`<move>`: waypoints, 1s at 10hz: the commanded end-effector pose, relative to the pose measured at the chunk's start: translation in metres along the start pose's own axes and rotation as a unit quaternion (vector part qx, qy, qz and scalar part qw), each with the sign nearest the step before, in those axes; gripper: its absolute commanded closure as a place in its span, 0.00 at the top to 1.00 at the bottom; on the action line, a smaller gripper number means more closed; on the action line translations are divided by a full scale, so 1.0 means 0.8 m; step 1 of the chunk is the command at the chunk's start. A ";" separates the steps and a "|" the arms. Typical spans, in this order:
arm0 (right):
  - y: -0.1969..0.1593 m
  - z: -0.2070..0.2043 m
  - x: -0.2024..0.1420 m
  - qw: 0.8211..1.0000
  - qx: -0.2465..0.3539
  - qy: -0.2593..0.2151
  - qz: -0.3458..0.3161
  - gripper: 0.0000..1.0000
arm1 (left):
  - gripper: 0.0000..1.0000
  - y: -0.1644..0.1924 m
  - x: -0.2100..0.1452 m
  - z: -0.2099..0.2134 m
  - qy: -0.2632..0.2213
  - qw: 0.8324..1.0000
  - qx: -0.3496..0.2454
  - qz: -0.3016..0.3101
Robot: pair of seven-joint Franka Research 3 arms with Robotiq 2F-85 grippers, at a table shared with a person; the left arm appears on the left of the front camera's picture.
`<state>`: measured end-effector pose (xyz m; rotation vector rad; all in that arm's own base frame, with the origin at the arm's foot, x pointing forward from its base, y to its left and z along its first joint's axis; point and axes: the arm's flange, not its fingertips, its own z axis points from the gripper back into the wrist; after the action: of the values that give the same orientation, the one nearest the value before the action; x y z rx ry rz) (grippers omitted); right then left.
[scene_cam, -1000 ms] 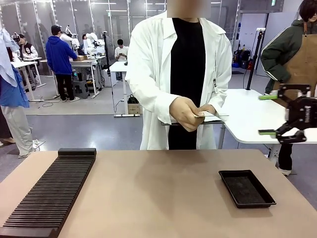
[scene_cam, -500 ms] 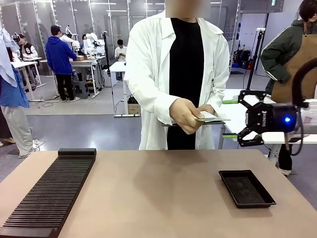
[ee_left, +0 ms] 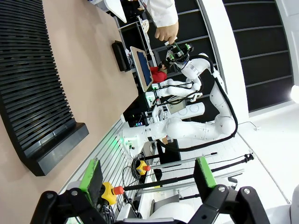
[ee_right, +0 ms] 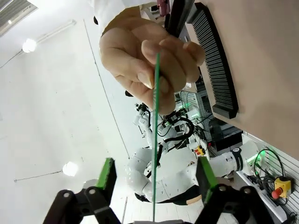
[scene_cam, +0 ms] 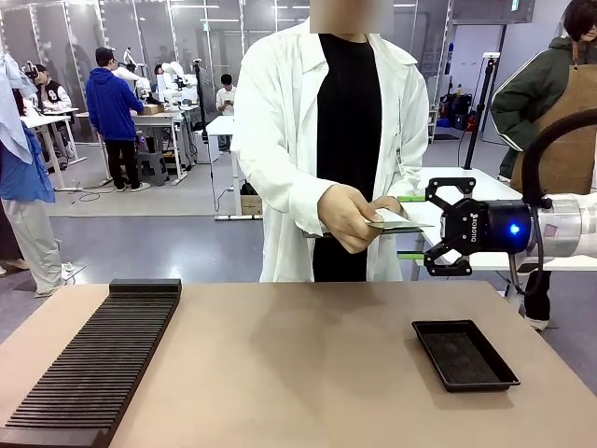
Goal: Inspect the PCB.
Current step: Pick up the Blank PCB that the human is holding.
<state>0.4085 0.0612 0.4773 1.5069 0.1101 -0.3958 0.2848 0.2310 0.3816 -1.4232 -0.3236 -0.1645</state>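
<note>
The right gripper (scene_cam: pixel 404 226) has swung in, its fingers (scene_cam: pixel 411 198) now flanking the PCB (scene_cam: pixel 396 220).

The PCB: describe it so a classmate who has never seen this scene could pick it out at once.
Find the person in the white coat across the table. Their hand holds the PCB out flat at waist height, between the right gripper's open fingers. It is a thin green board, unlike the black tray lying below.

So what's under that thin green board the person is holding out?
Below the thin green circuit board sits the lower green pad of the right gripper, apart from it. The person's hand covers the board's other end, hiding what's beneath there.
</note>
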 end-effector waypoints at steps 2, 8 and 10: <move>0.004 -0.008 0.009 1.000 0.030 0.008 -0.001 0.00 | 1.00 -0.007 -0.004 -0.001 0.006 1.000 0.003 0.006; -0.002 -0.010 0.003 0.999 0.038 0.026 -0.011 0.00 | 1.00 -0.007 -0.004 -0.001 0.006 1.000 0.003 0.006; -0.007 -0.012 0.001 0.999 0.043 0.028 -0.013 0.00 | 1.00 -0.007 -0.004 -0.001 0.006 1.000 0.003 0.006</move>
<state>0.4091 0.0679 0.4723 1.5659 0.1601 -0.3908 0.2848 0.2310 0.3816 -1.4232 -0.3236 -0.1645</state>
